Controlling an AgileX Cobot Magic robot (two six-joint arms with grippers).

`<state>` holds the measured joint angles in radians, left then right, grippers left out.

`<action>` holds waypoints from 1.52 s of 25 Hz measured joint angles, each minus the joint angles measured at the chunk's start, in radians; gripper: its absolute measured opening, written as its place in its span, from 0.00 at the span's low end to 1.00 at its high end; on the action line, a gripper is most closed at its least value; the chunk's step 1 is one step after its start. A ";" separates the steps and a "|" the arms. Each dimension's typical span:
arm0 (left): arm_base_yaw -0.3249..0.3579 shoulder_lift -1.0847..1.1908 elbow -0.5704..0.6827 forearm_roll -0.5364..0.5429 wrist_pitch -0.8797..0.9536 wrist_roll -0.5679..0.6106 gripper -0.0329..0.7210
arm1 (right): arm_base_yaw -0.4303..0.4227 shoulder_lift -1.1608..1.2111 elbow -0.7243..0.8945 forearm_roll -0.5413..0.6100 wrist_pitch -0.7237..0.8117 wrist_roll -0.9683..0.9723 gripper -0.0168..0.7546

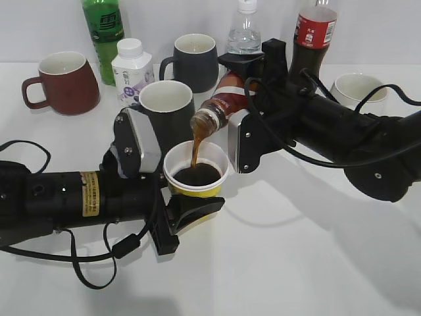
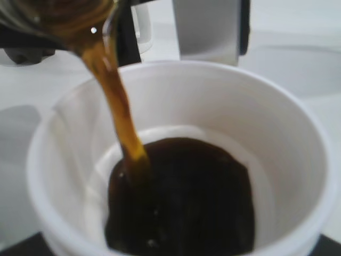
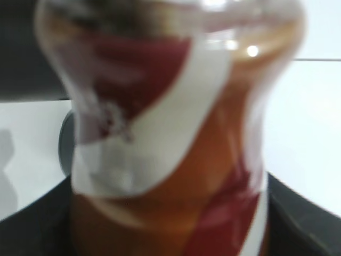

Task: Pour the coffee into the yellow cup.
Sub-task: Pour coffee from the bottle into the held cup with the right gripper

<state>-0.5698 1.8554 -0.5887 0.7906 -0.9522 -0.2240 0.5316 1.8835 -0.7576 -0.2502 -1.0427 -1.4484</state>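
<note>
Exterior view: small yellow paper cup with white rim point(image 1: 196, 176) near the middle of the white counter point(image 1: 296, 263), clasped by the left end effector point(image 1: 172, 191); tilted curvy brown-red bottle point(image 1: 220, 105) clamped in the right end effector point(image 1: 240, 99), streaming dark brown coffee point(image 1: 195, 150) into it. Left wrist view: thin brown stream point(image 2: 114, 101) landing in a dark pool point(image 2: 181, 197) inside the white cup wall point(image 2: 277, 144). Right wrist view: blurred bottle body point(image 3: 176, 138) filling the frame, gripped close.

coffee point(image 1: 195, 148) streaming into yellow cup point(image 1: 195, 176) (bottle point(image 1: 220, 105) tilted)

Glossy clear plastic coffee bottle point(image 1: 220, 105)
</note>
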 joint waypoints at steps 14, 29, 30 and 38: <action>0.000 0.000 0.000 0.000 -0.028 0.000 0.61 | 0.000 0.000 0.000 0.001 0.002 -0.021 0.67; 0.000 0.000 0.000 -0.007 -0.037 0.000 0.61 | -0.002 0.000 0.000 0.003 0.007 0.090 0.67; 0.000 0.000 0.000 -0.008 -0.040 0.000 0.61 | -0.003 0.000 0.000 0.003 0.010 0.114 0.67; 0.000 -0.004 0.000 -0.052 -0.040 0.000 0.60 | 0.000 -0.001 0.000 -0.005 0.011 0.431 0.67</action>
<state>-0.5699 1.8511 -0.5887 0.7389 -0.9926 -0.2240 0.5314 1.8826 -0.7576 -0.2552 -1.0317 -1.0169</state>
